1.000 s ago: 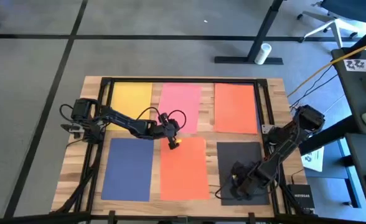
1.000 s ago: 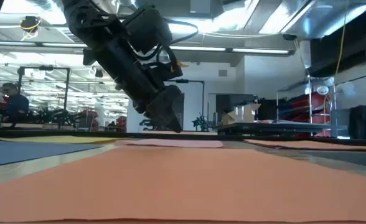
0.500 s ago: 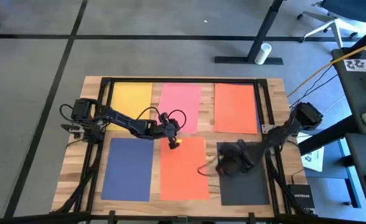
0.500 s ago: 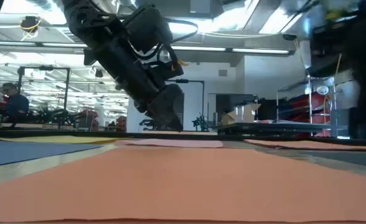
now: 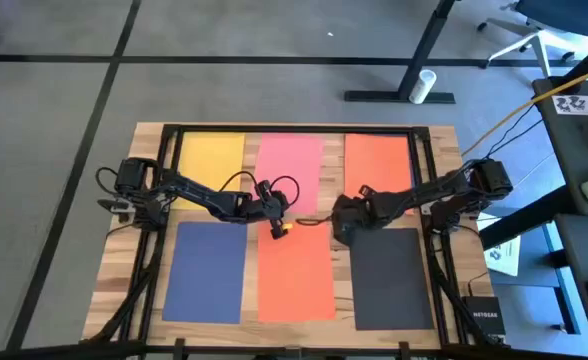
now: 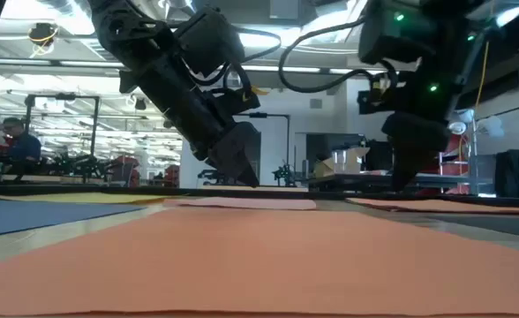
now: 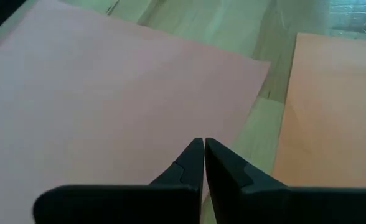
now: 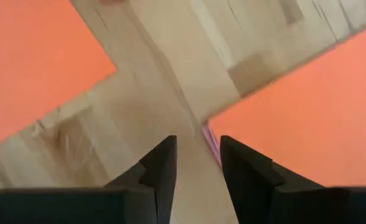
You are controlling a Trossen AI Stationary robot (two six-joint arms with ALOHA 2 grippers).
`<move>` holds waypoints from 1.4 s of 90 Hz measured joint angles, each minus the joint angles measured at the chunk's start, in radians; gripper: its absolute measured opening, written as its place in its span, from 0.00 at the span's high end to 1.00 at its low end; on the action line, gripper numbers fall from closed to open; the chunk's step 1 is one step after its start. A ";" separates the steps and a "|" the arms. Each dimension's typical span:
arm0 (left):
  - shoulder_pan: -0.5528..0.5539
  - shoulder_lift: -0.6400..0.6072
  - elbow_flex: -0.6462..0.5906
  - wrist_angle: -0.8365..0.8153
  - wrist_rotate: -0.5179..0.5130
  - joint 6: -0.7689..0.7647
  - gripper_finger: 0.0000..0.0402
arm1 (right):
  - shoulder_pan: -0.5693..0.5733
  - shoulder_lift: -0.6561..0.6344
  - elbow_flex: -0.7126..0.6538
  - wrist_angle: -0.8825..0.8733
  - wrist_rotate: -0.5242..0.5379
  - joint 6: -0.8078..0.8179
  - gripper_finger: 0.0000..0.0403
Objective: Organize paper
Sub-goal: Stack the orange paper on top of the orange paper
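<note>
1. My left gripper [image 5: 277, 229] is clenched empty at the near orange sheet's [image 5: 296, 272] top edge.
2. My right gripper [image 5: 338, 228], slightly parted, hovers between the orange sheets, beside the black sheet [image 5: 391, 277].
3. "NETGEAR" readable on the black box at the right.

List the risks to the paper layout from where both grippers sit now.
1. The left gripper, shut, tip at the near orange sheet's far edge by the pink sheet, could drag or crease either.
2. The right gripper, slightly open, hangs between the black sheet and that orange sheet; descending could nudge either.
</note>
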 joint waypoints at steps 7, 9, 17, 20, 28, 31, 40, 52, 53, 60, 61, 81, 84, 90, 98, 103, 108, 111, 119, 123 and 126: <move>0.000 0.000 0.000 0.000 0.000 0.000 1.00 | -0.032 0.000 -0.014 0.023 -0.017 -0.033 0.71; 0.000 0.000 0.000 -0.001 0.000 0.000 1.00 | -0.039 0.000 -0.017 0.029 -0.021 -0.036 0.70; 0.000 0.000 0.000 -0.003 0.000 0.000 1.00 | -0.067 0.000 -0.034 0.052 -0.042 -0.060 0.68; 0.000 0.000 0.000 -0.003 0.000 0.000 1.00 | -0.076 0.000 -0.043 0.066 -0.047 -0.064 0.67; 0.000 0.000 0.000 -0.003 0.000 0.004 1.00 | -0.096 0.000 -0.060 0.109 -0.065 -0.068 0.66; 0.000 0.000 0.000 -0.003 0.000 0.006 1.00 | -0.102 0.000 -0.065 0.117 -0.066 -0.068 0.65; 0.000 0.000 0.000 -0.003 0.000 0.007 1.00 | -0.121 0.000 -0.076 0.141 -0.064 -0.069 0.65; 0.000 0.000 0.000 -0.003 0.000 0.007 1.00 | -0.147 0.001 -0.079 0.140 -0.064 -0.080 0.67; 0.000 0.000 0.000 -0.003 0.000 0.007 1.00 | -0.150 0.003 -0.079 0.141 -0.063 -0.081 0.67; 0.000 0.000 0.000 -0.004 0.000 0.007 1.00 | -0.164 0.008 -0.079 0.141 -0.065 -0.086 0.70; 0.000 0.000 0.000 -0.004 0.000 0.007 1.00 | -0.165 0.008 -0.079 0.140 -0.065 -0.087 0.70; 0.000 0.000 0.000 -0.021 0.000 0.007 1.00 | -0.167 0.015 -0.078 0.142 -0.060 -0.090 0.89; 0.000 0.000 0.000 -0.022 0.000 0.007 1.00 | -0.167 0.015 -0.078 0.140 -0.061 -0.090 0.92; 0.000 0.000 0.000 -0.022 0.000 0.007 1.00 | -0.166 0.015 -0.077 0.141 -0.065 -0.090 0.97; 0.000 0.000 0.000 -0.022 0.000 0.007 1.00 | -0.166 0.015 -0.065 0.140 -0.077 -0.090 0.99; 0.000 0.000 0.000 -0.022 0.000 0.008 1.00 | -0.166 0.015 -0.054 0.140 -0.088 -0.090 0.98; 0.000 0.000 0.000 -0.021 0.000 0.015 1.00 | -0.166 0.015 -0.039 0.131 -0.092 -0.093 0.98; 0.000 0.000 0.000 -0.022 0.000 0.020 1.00 | -0.166 0.015 -0.029 0.120 -0.102 -0.099 0.98; 0.000 0.000 0.000 -0.022 0.000 0.021 1.00 | -0.158 0.015 -0.006 0.077 -0.126 -0.116 1.00; 0.000 0.000 0.000 -0.024 0.000 0.021 1.00 | -0.152 0.015 -0.001 0.043 -0.125 -0.117 1.00; 0.000 0.000 0.000 -0.026 0.000 0.021 1.00 | -0.148 0.015 -0.001 0.017 -0.125 -0.116 0.99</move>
